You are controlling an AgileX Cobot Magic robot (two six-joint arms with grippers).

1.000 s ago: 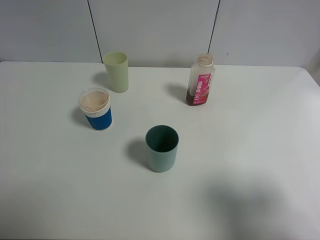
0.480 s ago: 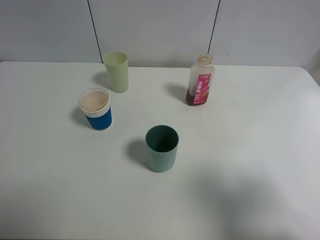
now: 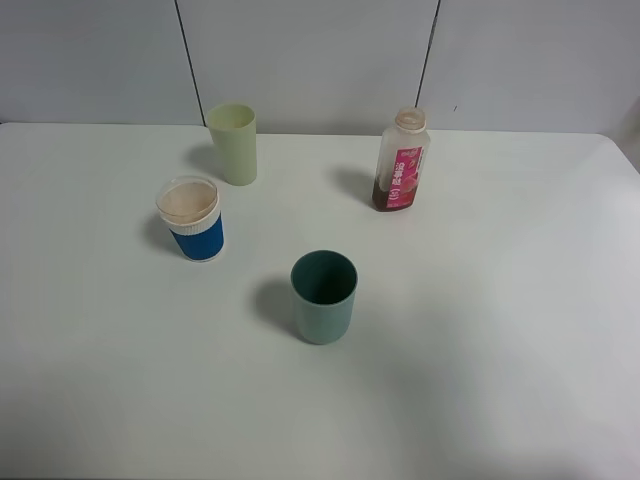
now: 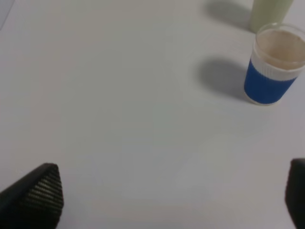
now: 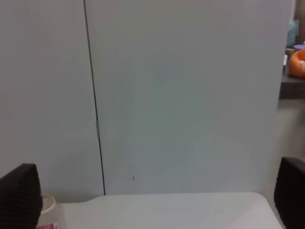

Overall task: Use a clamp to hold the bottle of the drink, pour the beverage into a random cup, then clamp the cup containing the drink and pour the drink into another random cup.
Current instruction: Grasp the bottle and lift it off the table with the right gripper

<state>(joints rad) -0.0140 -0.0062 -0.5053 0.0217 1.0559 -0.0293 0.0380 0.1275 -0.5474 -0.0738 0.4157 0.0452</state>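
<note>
**White table (image 3: 500, 330); left gripper (image 4: 164, 200) and right gripper (image 5: 155, 195) both spread wide, empty.**
The bottle (image 3: 402, 160) stood upright at the far right, well apart from the central teal cup (image 3: 324, 296). Capless and light, it might have tipped under an off-centre pinch, spilling the beverage (image 3: 390, 200).

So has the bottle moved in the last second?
No. The bottle stands just below and left of the dark wall seam, exactly as before.
</note>
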